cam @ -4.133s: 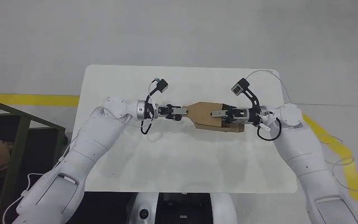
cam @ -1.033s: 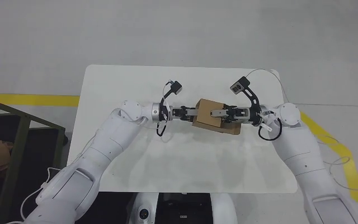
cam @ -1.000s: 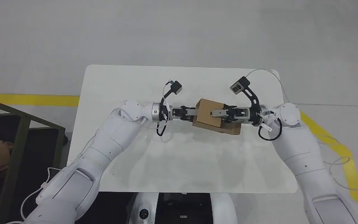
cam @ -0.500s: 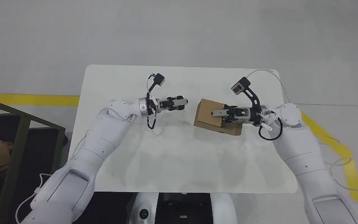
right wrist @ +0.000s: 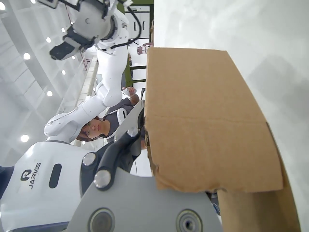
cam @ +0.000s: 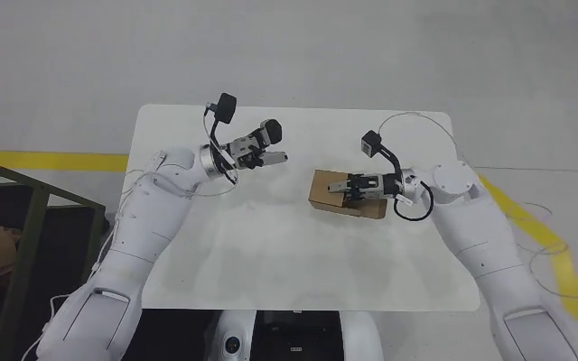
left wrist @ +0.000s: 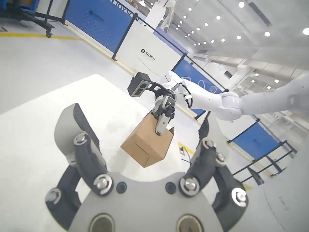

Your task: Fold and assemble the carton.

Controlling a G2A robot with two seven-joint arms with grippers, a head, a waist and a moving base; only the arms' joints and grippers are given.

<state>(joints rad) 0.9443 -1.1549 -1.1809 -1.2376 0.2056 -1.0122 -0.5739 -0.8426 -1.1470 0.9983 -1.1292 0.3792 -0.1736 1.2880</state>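
The carton point(cam: 346, 192) now reads as a squat brown box lying on the white desk point(cam: 226, 262); four seconds ago the end facing the left arm still ran out in a tapered flap, and that end is now square, with a tucked seam showing on its face in the left wrist view; the right hand point(cam: 339, 187) stays clenched on the carton's upper wall at the opposite, still ragged end, one finger point(left wrist: 161, 126) lying flat on the outside of the cardboard and the other hidden behind it; a second ago the left hand point(cam: 274, 155) was just clear of the carton's near end, and it has since drawn back and lifted, so it hangs well apart from the carton on the side away from the right arm, released, fingers spread wide and holding nothing; the carton itself has barely shifted under the right hand's grip; judging from this, the flap-closing step at that end looks finished and the left arm is clearing off; what seems left is the end where the right hand sits, whose edge looks torn and open in the right wrist view, so a regrasp would probably be needed before that side can be folded shut.
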